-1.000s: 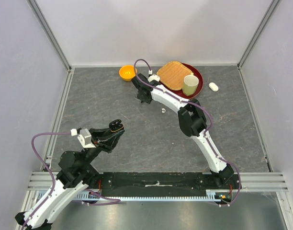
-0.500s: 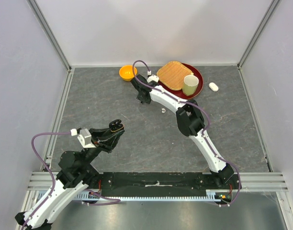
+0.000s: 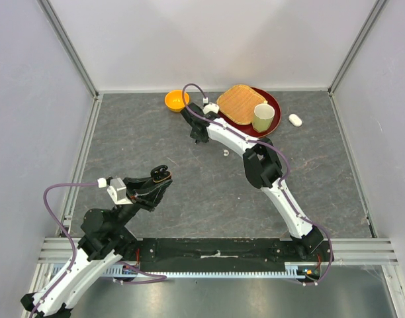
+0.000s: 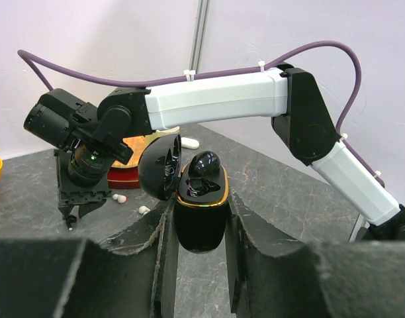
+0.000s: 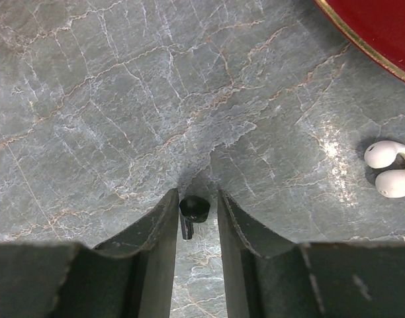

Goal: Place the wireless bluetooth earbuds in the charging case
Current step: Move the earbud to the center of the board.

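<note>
Left jaws are clamped on the black case [image 4: 201, 222], holding it upright off the worktop [image 5: 90, 99] in the lower left of the top view, lid [image 4: 159, 165] flipped open. My guess is it's held that way so the sockets face up and the other arm can drop buds in from above. One black bud [image 4: 205, 163] already sits in it, dead centre in the left wrist view. The right jaws are up in the upper middle of the top view, angled down at the worktop, and the loose black bud [image 5: 194, 208] lies right between them at the bottom centre of the right wrist view. It's about touching the left finger with a sliver of gap on the right one, so the jaws look slightly apart rather than pinched on it yet. A white bud [image 5: 390, 173] lies off at the right edge of that view, well clear, with the red plate [image 5: 381, 33] in the upper right corner.
</note>
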Motion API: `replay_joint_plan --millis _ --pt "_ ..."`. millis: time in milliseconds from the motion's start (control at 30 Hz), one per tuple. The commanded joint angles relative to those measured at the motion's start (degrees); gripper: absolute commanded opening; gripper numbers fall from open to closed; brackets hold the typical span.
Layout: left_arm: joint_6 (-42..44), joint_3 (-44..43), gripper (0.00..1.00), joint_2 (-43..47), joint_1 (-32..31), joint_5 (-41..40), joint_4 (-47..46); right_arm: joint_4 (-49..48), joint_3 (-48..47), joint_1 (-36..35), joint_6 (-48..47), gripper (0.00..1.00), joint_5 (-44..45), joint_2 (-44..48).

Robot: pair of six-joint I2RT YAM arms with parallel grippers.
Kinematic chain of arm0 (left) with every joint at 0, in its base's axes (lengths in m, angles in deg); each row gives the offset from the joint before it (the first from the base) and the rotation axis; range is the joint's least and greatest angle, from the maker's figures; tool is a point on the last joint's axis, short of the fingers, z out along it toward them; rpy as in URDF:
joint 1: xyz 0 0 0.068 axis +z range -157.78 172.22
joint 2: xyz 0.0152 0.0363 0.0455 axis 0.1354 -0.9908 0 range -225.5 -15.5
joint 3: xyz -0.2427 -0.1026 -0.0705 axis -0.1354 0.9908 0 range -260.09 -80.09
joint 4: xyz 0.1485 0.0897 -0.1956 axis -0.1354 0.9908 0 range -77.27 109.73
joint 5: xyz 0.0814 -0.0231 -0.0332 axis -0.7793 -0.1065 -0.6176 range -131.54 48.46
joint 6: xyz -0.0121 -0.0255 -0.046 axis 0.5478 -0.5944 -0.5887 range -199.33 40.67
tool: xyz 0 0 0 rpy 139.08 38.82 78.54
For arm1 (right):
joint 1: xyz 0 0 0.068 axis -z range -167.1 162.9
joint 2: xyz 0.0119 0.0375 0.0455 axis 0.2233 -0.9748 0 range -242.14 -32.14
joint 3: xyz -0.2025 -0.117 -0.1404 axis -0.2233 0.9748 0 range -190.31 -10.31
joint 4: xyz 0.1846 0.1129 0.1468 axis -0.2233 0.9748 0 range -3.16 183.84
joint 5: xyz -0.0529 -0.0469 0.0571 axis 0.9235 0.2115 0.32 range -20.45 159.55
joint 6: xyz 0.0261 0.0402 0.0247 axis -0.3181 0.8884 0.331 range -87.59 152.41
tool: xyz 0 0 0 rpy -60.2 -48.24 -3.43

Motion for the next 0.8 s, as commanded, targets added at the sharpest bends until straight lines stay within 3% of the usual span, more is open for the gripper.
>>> replay_joint_plan --millis 0,133,267,367,767 --pt "1.57 -0.68 0.02 0.95 -0.14 -0.07 -0.89 1.35 -1.20 0.26 -1.84 0.34 -0.40 -2.02" --pt "1.57 -0.59 0.02 1.04 -0.06 -0.25 -0.89 1.35 -0.32 0.35 -2.90 0.34 -0.75 -1.50" --pt "1.48 -0.50 0.02 0.87 -0.14 -0.34 -0.89 1.26 0.12 0.35 -2.81 0.46 -1.72 -1.14" --pt "1.48 -0.59 0.02 0.87 -0.14 -0.42 -0.89 1.35 1.26 0.35 -1.50 0.48 -1.55 -0.35" --pt "1.22 -0.50 0.02 0.78 -0.14 -0.51 -0.89 1.35 3.81 -0.09 1.85 0.44 -2.16 1.23"
